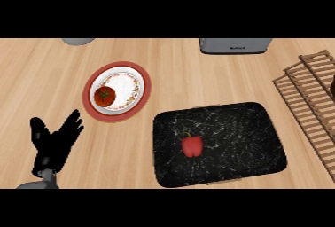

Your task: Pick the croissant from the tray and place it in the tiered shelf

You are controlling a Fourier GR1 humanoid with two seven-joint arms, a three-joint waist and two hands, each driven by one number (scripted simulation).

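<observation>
A black marbled tray [262,128] lies on the wooden counter [196,80], and on it lies a red bell pepper [192,146], left of the tray's middle; no croissant shows. The slatted wooden tiered shelf [313,97] stands at the right edge. The left hand [53,142] rests at lower left, fingers spread wide and straight, holding nothing. Above it, a plate [118,91] carries a tomato [104,95]. A grey appliance [235,45] stands at the top.

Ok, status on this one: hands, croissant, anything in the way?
Left hand open, resting lower left; right not visible. No croissant seen: tray holds a red pepper. Shelf at right.
</observation>
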